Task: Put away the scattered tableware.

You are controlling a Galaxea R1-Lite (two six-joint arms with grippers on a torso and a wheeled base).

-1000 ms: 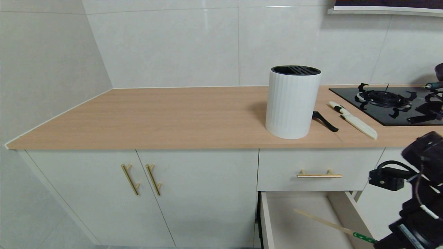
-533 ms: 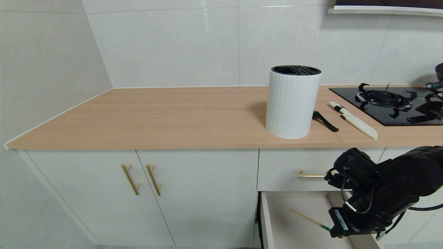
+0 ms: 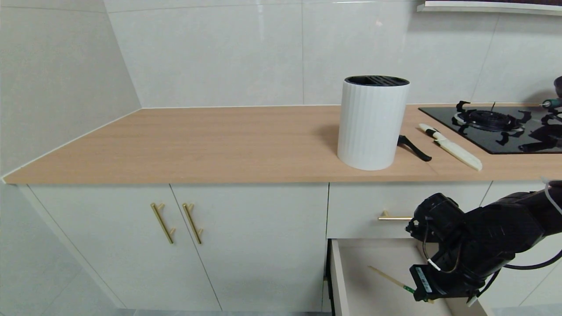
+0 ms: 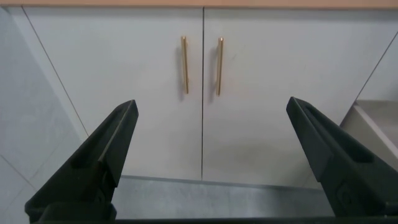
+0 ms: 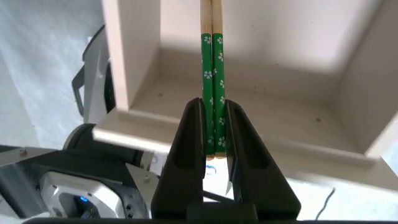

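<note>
The right gripper (image 5: 213, 107) hangs low over the open drawer (image 3: 337, 281), its two fingers (image 5: 185, 146) closed on a pair of chopsticks (image 5: 211, 68). The sticks lie side by side in the narrow gap between the fingers, gripped on their green, flower-printed end. The butt ends sit back between the fingers, and the pale shafts run out past the fingertips over the drawer's inside. In the head view the shafts slant away from the gripper above the drawer floor. The left gripper (image 4: 211, 106) is held low with its fingers spread wide apart and nothing between them, facing the white cabinet doors (image 4: 124, 81) with their gold handles. Above the drawer, on the wooden counter (image 3: 210, 145), stands a white ribbed knife block (image 3: 372, 125). Just beside it lie a black-handled utensil (image 3: 413, 148) and a pale knife (image 3: 453, 148). The black gas hob (image 3: 489, 125) sits farther along.
</note>
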